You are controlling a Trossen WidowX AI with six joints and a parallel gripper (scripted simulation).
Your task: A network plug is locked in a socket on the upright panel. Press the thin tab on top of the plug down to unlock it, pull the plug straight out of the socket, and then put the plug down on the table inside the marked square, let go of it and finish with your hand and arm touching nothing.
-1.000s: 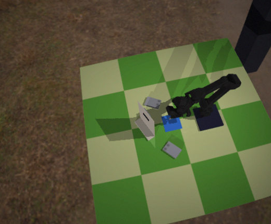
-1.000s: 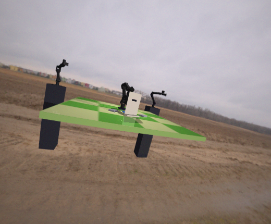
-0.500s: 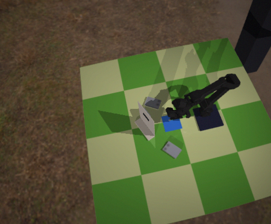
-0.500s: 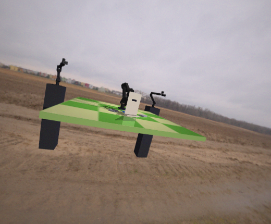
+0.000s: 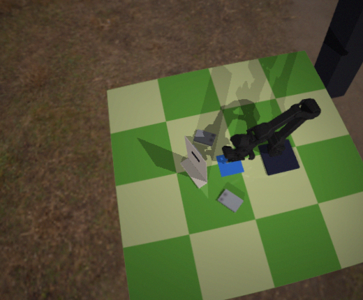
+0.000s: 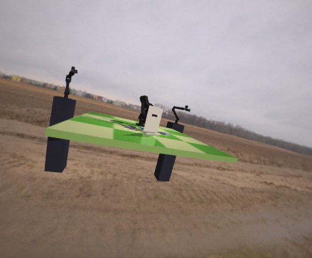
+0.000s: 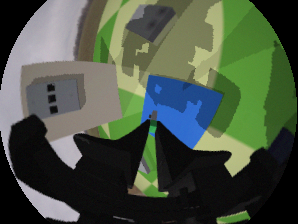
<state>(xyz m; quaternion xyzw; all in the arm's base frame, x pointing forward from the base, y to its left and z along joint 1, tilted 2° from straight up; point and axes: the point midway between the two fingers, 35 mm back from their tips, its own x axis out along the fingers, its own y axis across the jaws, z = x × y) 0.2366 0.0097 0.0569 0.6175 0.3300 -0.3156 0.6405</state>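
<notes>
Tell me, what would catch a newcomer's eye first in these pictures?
First, the green checkered table out on brown ground. Near its middle, a black arm reaches down over a bright blue square, its fingers shut on something too small to name. Just beside the square stands a pale upright panel with a dark slot, and two grey blocks lie nearby.
</notes>
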